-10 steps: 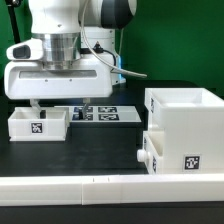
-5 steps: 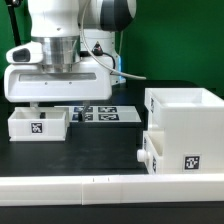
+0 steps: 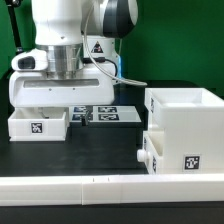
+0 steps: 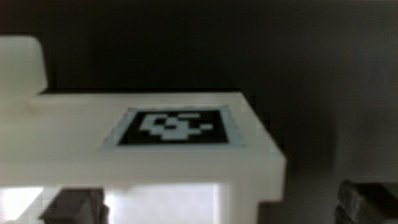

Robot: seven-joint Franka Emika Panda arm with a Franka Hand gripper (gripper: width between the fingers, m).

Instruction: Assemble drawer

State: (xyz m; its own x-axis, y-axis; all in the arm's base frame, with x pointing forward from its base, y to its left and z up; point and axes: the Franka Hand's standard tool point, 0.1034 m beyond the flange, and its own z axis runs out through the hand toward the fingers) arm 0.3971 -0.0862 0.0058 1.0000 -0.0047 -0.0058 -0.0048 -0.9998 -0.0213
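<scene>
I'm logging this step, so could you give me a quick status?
Gripper open, straddling small drawer. Drawer box apart. Nothing in the way.

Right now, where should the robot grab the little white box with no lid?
Probably by one thin side wall of the small drawer box, coming straight down from above. It sits upright with its top open, so one finger can go inside, one outside. The gripper hangs right over it.

exterior: low, front-on, whole table | wrist: close above small drawer box | shared: that box
</scene>
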